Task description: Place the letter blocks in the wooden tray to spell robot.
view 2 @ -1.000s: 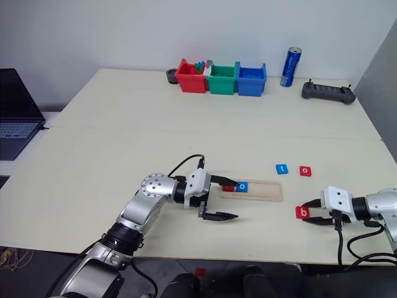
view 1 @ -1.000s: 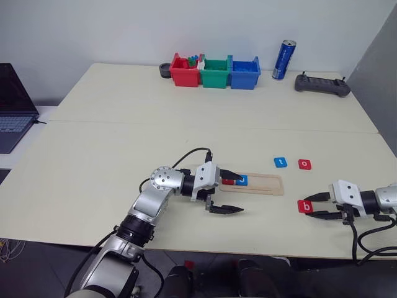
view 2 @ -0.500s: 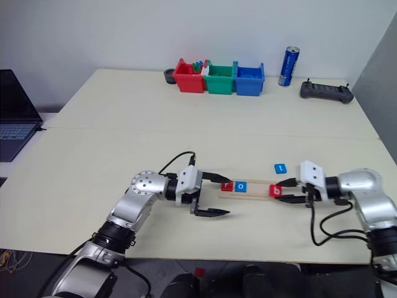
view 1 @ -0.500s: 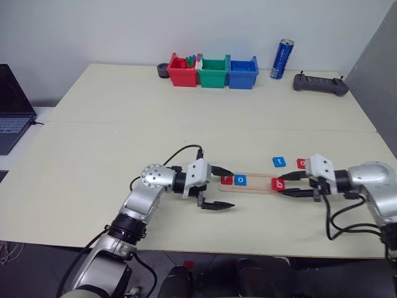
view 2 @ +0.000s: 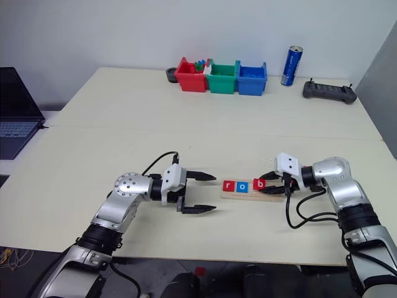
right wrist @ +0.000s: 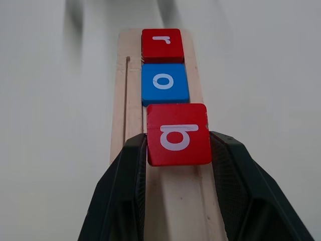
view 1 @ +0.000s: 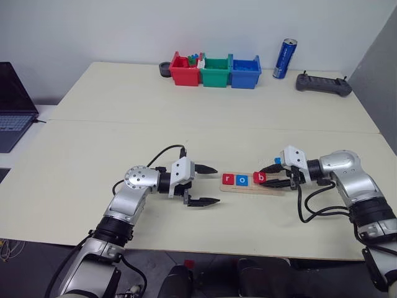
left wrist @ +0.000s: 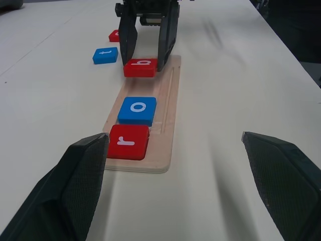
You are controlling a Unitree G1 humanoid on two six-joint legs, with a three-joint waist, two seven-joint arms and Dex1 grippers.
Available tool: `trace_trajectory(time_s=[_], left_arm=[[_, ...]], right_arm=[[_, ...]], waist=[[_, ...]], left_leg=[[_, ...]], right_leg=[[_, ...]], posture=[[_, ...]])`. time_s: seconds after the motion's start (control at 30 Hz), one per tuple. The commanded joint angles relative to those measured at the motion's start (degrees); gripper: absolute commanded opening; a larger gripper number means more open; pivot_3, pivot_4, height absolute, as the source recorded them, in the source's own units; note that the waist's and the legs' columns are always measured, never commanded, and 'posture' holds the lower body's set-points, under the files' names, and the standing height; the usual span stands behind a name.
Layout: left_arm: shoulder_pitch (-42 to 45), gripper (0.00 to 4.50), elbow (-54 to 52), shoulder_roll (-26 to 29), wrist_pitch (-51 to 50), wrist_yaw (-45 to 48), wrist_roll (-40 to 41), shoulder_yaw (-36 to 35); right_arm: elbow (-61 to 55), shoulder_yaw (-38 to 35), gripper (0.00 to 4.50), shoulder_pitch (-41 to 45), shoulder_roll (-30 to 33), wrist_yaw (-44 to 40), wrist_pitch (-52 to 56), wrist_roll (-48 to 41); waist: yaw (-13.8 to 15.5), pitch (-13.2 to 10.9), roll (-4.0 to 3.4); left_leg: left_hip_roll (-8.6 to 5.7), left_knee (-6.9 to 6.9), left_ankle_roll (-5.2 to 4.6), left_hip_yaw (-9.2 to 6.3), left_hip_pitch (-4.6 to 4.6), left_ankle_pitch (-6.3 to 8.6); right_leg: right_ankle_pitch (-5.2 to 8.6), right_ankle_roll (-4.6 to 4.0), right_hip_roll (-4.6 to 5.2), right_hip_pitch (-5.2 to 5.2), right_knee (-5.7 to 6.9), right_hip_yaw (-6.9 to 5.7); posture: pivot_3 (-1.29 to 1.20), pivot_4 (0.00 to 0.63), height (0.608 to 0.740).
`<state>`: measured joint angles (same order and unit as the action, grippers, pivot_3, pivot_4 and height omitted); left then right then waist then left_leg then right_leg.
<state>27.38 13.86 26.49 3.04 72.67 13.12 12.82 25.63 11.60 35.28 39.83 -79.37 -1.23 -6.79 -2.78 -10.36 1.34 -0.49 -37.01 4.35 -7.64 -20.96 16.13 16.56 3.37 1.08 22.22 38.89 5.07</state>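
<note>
Left tool (view 1: 203, 185) spread wide, hovering; right tool (view 1: 268, 180) clamped, reaching inward.

Fingers (right wrist: 125, 201) pinch red b block (right wrist: 178, 134), apparently over wooden tray (right wrist: 175, 201).

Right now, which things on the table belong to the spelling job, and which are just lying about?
Job: wooden tray; r block; blue o block; b block in right claw; t block.
Lying about: bins; can; controller; laptop.

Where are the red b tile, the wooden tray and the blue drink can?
red b tile (right wrist: 178, 134): right wrist view, its lettered face.
wooden tray (left wrist: 168, 100): left wrist view, bare grooved edge.
blue drink can (view 1: 285, 59): left eye view, its side.
</note>
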Motion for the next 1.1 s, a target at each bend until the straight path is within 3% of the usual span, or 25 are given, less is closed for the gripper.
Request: trace_trajectory(time_s=[0.03,0.47,0.73,0.77,1.1], left_arm=[[0.48,4.5,-1.47,-0.12,0.87,-0.49,0.55,-0.99],[1.36,4.5,-1.29,-0.27,0.83,-0.26,0.45,-0.58],[1.75,4.5,-0.76,-0.44,1.0,-0.24,0.21,-0.43],[1.75,4.5,-0.78,-0.52,1.01,-0.27,0.18,-0.37],[2.85,4.5,1.04,-1.81,2.04,0.46,-0.06,0.32]], right_arm=[[0.15,-0.06,1.46,1.86,-0.04,-1.0,-1.09,0.3],[1.45,0.44,1.46,3.13,-1.84,-1.05,-2.04,1.1],[0.84,-0.49,4.31,3.29,-1.77,-0.56,-0.73,0.35],[0.41,-0.78,4.47,3.19,-1.58,-0.43,-0.47,0.13],[-10.79,-6.29,4.47,-0.49,1.54,3.03,9.3,-4.48]], waist=[[-0.14,0.0,0.0],[-0.48,0.0,0.0],[-0.48,0.0,0.0],[-0.48,0.0,0.0],[-0.33,-0.01,-0.02]], left_leg=[[0.0,0.0,0.0,0.0,0.0,0.0],[0.0,-0.01,0.0,0.0,0.02,0.0],[0.01,-0.01,0.0,0.0,0.02,0.0],[0.01,-0.01,0.0,0.0,0.02,0.0],[0.0,-0.01,0.0,-0.02,0.01,0.0]], right_leg=[[0.0,0.0,0.0,0.0,0.0,0.0],[0.0,0.0,-0.01,0.0,0.05,0.01],[0.0,0.0,-0.01,0.0,0.05,0.0],[0.0,0.0,-0.01,0.0,0.05,0.01],[0.0,0.0,0.0,0.0,0.04,-0.01]], posture=[[0.0,0.15,0.74],[0.0,0.15,0.74],[0.0,0.15,0.74],[0.0,0.15,0.74],[0.0,0.15,0.74]])
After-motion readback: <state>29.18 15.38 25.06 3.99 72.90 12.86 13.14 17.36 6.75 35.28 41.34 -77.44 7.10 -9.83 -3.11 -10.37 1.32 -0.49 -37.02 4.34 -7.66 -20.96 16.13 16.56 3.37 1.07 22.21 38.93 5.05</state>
